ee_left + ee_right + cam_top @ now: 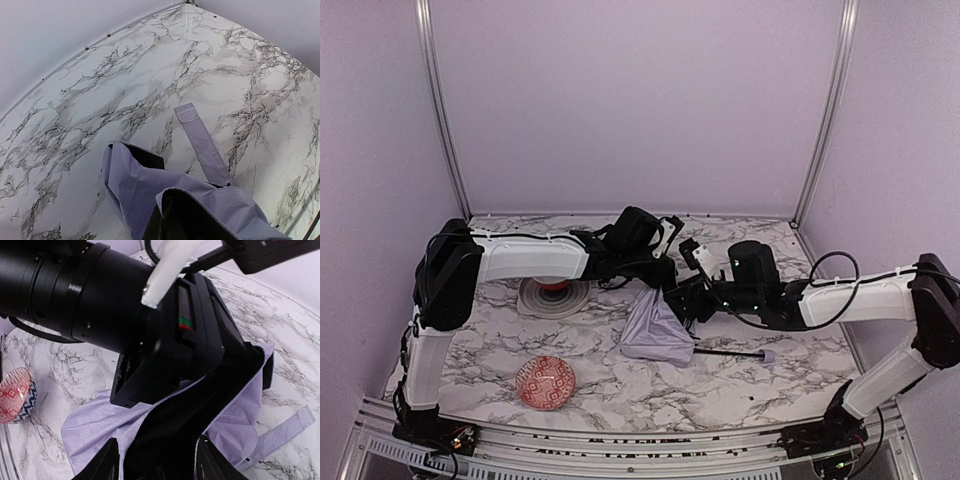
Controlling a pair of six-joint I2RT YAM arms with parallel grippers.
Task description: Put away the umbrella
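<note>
The umbrella (655, 335) lies mid-table as a crumpled lavender heap, with its thin black shaft (730, 352) running right to a small knob handle (770, 355). My left gripper (658, 275) is shut on the top of the fabric and holds it up in a peak. In the left wrist view the lavender fabric (135, 185) with its black lining hides the fingers, and the closing strap (202, 145) lies flat on the table. My right gripper (157, 462) is open, with its fingers either side of a black fold just below the left gripper (165, 355).
A red patterned bowl (546, 382) sits at the front left, also seen in the right wrist view as the bowl (12, 395). A white round dish (553, 297) with something red on it is behind it. Lavender walls close in the back and sides.
</note>
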